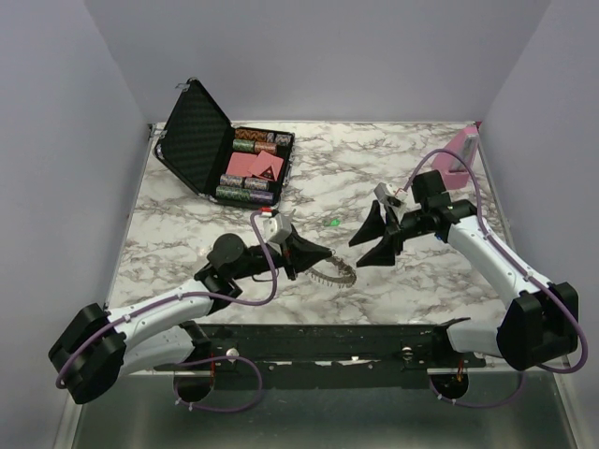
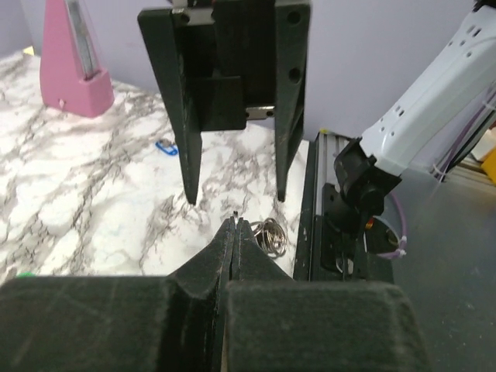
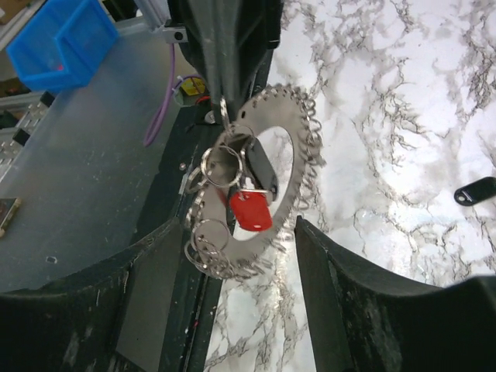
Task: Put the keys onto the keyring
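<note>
The keyring [image 3: 301, 147], a silvery lacy loop with several small split rings, hangs from my left gripper [image 3: 223, 85], which is shut on one of its rings. A red-headed key [image 3: 250, 210] and a black-headed key [image 3: 260, 172] hang on it. In the top view the keyring [image 1: 336, 274] sits at the left gripper's [image 1: 321, 258] tip. My right gripper [image 1: 357, 253] is open and empty, facing the keyring from close by; its fingers [image 2: 188, 147] are just beyond the tip of the left jaws. Loose on the table are a green key [image 1: 333, 223], a blue key [image 2: 165, 146] and a black key [image 3: 474, 191].
An open black case [image 1: 198, 138] of poker chips stands at the back left. The pink stand [image 1: 458, 155] is at the back right. The arms' black mounting rail [image 1: 328, 341] runs along the near edge. A blue bin [image 3: 62, 43] sits off the table.
</note>
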You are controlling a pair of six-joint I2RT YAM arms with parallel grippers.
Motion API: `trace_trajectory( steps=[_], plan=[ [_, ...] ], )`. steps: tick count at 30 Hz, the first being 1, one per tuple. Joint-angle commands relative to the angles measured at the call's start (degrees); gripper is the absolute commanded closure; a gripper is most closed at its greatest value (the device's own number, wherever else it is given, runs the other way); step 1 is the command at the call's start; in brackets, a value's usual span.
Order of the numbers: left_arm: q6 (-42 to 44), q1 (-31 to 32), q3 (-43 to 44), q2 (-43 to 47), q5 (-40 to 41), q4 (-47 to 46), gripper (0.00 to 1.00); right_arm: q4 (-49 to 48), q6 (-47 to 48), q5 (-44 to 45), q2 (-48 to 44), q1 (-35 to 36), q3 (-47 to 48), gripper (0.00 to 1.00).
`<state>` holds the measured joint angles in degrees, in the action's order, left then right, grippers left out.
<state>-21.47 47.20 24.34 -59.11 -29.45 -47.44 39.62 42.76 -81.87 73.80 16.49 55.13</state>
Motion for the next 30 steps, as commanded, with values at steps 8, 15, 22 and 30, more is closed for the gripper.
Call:
trace_trajectory(
  steps=[8, 15, 22, 30],
  plan=[
    [-2.2, -0.4, 6.9, -3.9, 8.8, 7.4, 1.00, -2.4, -4.1, 0.0, -1.0, -0.1, -0.1, 0.30],
    [-2.6, 0.3, 10.3, -6.4, 7.7, 6.7, 1.00, -4.5, -6.5, 2.6, -1.4, -0.1, 0.0, 0.29],
    [7.7, 0.3, 17.1, -7.7, -6.0, 25.1, 1.00, 1.3, 2.5, 4.9, -2.0, -0.1, 2.0, 0.28],
    [19.0, 0.2, 24.3, -5.8, -10.4, 49.0, 1.00, 8.3, 12.0, 3.7, -3.0, -1.5, 3.1, 0.28]
  ],
)
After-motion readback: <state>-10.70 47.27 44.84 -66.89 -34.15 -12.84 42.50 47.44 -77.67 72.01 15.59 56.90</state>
